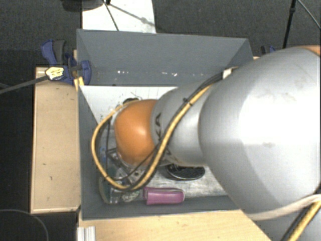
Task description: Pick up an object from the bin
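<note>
In the camera view the arm (261,134) reaches in from the right, and its orange cover (134,132) sits over the left half of the bin (160,54). Below that cover the gripper (118,178) is low in the bin's lower left corner, half looped by the yellow cable (100,159). You cannot tell whether it is released or clenched, and nothing can be seen held in it.

3 things lie nearest:
- **Purple cylinder** (164,196): just right of the gripper, along the bin's lower wall. It is stubby, round-ended and matt, lying on its side across the frame.
- **Pale glassy clutter** (116,196): a small patch right at the gripper, too hidden to name its shape.
- **Dark round disc** (186,172): further right and partly under the arm, flat on the bin floor.

My judgement is that the step in hand is settling and closing over the corner clutter. The purple cylinder lies beside the gripper, not under it, so it looks less likely to be the target.

To do this well, keep the approach vertical and close only once the gripper is seated low. Watch that the cable does not snag the bin's left wall. The corner leaves little room, so lift straight up before you move sideways. The cylinder looks likely to roll if nudged, so give it a wide berth.
</note>
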`<state>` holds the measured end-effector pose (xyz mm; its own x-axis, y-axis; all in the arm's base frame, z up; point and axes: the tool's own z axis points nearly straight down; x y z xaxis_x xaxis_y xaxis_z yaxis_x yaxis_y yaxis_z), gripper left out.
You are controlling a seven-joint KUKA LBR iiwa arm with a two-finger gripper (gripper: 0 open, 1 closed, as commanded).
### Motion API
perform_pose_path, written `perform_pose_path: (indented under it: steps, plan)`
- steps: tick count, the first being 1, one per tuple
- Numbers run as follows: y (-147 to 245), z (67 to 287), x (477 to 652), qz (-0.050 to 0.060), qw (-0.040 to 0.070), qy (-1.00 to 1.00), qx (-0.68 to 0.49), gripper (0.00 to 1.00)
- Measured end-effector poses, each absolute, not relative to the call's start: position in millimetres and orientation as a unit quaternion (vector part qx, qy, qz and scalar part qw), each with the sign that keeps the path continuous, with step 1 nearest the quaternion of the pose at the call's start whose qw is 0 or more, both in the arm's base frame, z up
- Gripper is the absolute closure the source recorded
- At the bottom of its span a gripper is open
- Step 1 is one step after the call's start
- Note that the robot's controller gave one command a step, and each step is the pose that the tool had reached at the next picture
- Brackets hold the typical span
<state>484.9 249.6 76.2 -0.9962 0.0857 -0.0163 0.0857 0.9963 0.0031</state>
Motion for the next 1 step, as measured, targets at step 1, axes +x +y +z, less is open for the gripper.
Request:
perform_pose_path:
  steps: [1]
  plan:
    - [223.2,101.6,514.2,0.001,0.002,0.989,0.145,0.00]
